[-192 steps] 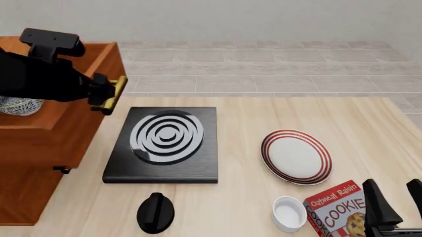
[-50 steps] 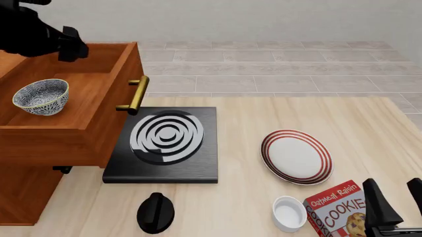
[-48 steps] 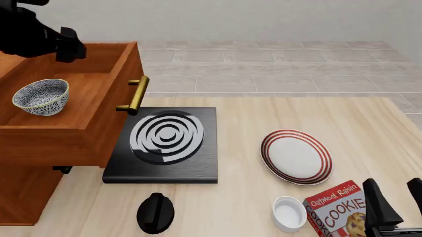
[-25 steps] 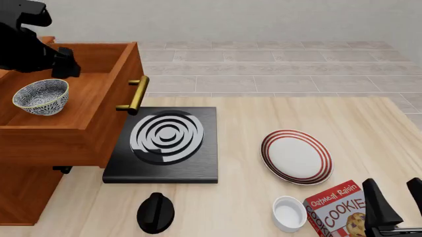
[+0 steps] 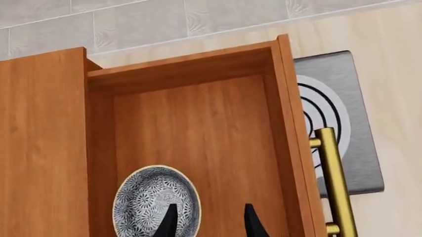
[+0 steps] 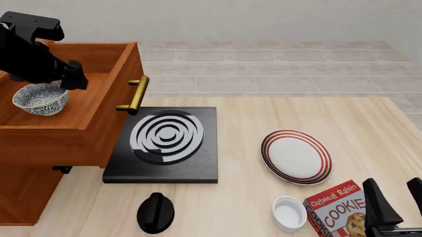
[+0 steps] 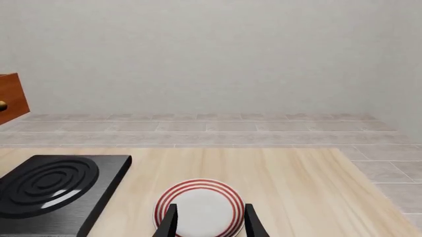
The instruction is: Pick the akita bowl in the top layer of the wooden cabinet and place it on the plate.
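Akita bowl (image 6: 41, 98) sits inside the pulled-out top layer (image 6: 99, 106) of the wooden cabinet (image 6: 26, 197), left of the stove slab (image 6: 165, 144). Left gripper (image 5: 207, 222) hangs right over it, fingers parted, one over the bowl's rim, gripping nothing. Right gripper (image 7: 207, 222) spread, empty, near the plate (image 6: 296, 156).

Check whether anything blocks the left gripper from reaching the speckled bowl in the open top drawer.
Nothing visible does: the left gripper hangs over the open reddish-brown top drawer, jaws apart at the rim of the speckled blue-grey bowl.

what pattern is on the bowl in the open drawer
Dense dark blue-grey speckle on white; the akita bowl shows best in the left wrist view.
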`<control>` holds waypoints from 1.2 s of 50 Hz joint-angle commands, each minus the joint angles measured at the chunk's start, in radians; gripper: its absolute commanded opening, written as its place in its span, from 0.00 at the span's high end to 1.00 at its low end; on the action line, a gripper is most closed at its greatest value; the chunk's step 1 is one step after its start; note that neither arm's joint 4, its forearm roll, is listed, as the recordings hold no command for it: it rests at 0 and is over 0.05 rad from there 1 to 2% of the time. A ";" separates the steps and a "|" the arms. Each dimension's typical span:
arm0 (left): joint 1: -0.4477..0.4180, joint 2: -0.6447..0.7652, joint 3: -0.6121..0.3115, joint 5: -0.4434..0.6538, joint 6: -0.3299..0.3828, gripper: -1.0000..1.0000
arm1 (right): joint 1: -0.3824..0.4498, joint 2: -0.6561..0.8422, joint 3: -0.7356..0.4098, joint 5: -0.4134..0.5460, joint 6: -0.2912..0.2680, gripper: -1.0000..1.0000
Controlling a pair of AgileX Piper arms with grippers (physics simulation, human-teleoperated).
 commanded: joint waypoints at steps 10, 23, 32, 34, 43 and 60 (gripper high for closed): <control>-0.006 0.002 0.092 -0.037 -0.024 0.00 | -0.002 0.000 0.000 0.000 0.002 0.00; 0.006 -0.005 0.129 -0.056 -0.026 0.00 | -0.001 0.000 0.000 0.000 0.000 0.00; 0.015 -0.007 0.140 -0.066 -0.027 0.00 | -0.001 0.000 -0.001 0.001 0.000 0.00; 0.017 -0.008 0.144 -0.068 -0.025 0.00 | -0.001 0.000 -0.001 0.001 0.000 0.00; 0.020 -0.011 0.165 -0.085 -0.032 0.00 | 0.000 0.000 0.000 0.000 -0.001 0.00; 0.020 -0.012 0.202 -0.111 -0.035 0.00 | 0.000 0.000 -0.001 0.001 -0.001 0.00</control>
